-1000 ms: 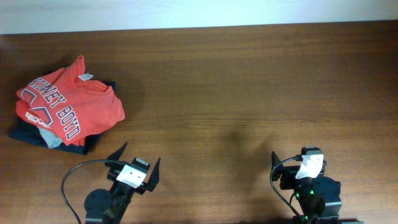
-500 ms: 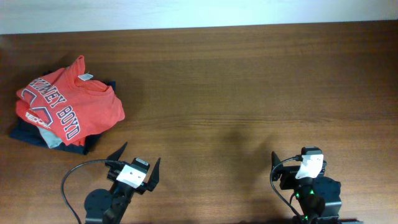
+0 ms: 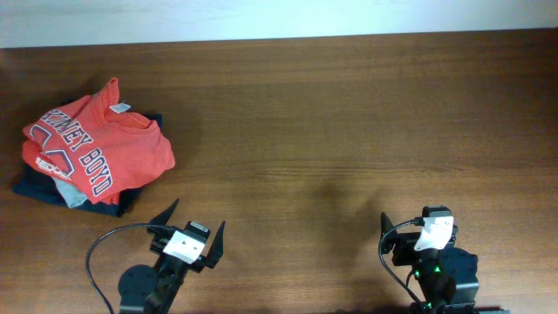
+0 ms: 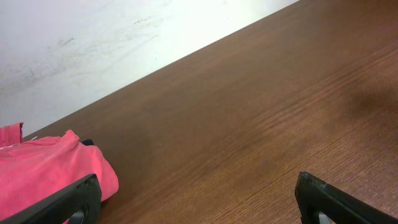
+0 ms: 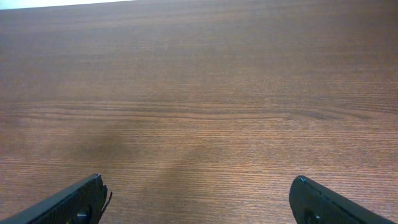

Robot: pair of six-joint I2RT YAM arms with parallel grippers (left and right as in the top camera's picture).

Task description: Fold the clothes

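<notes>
Looks like a robotics lab bench. Wood-grain table [image 3: 349, 131] set against a plain, scuffed white wall [image 4: 93, 43]. Left arm [image 3: 179, 249] and right arm [image 3: 433, 262] mounted at the near edge, black cable [image 3: 94, 257] looping loose.

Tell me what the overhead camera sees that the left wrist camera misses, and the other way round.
Only overhead: the whole pile, with the navy lettering on the red T-shirt, and a navy garment and a grey garment under it. It also shows both arms, with the left gripper and right gripper open and holding nothing.
Only left wrist: nothing new, just a low close-up past its own fingers.
Both: part of the red T-shirt and the wooden table.
</notes>
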